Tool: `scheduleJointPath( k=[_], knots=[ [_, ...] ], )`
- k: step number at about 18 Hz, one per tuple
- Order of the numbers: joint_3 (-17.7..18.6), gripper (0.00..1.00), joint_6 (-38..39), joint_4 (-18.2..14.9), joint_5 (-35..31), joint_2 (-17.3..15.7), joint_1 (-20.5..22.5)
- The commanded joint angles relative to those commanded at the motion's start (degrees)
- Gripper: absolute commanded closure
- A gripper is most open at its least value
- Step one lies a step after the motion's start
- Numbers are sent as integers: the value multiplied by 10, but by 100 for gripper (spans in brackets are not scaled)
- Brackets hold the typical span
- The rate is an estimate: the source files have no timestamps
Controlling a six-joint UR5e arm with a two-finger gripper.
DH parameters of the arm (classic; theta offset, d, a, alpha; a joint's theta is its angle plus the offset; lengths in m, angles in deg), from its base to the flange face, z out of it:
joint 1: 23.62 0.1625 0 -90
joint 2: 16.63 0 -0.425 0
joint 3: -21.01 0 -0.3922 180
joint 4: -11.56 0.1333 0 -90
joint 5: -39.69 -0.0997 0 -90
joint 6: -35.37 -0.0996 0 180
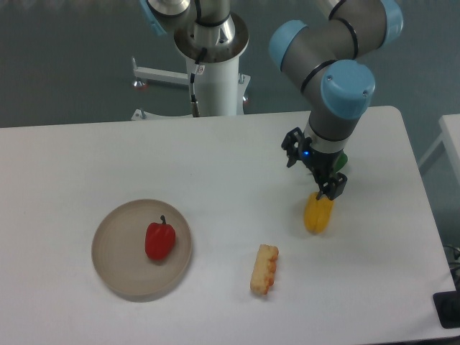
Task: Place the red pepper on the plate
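Note:
The red pepper (159, 240) lies on the round beige plate (115, 264) at the table's front left, its dark stem pointing up. My gripper (314, 172) is far to the right, above the yellow pepper (318, 214) and in front of the green pepper (341, 159), which it mostly hides. The jaws stand apart and hold nothing.
A yellow-orange piece of toy food (264, 269) lies near the front middle of the white table (215, 158). The robot base (214, 57) stands behind the table's far edge. The table's right edge is close to the peppers.

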State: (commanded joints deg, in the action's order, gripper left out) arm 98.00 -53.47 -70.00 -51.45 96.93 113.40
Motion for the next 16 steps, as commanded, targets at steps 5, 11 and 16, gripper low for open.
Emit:
scheduleJointPath(
  k=[5, 11, 16],
  knots=[
    [-2, 0, -9, 4, 5, 3, 3],
    [-4, 0, -9, 5, 11, 6, 4],
    [-4, 0, -9, 6, 11, 8, 4]
  ],
)
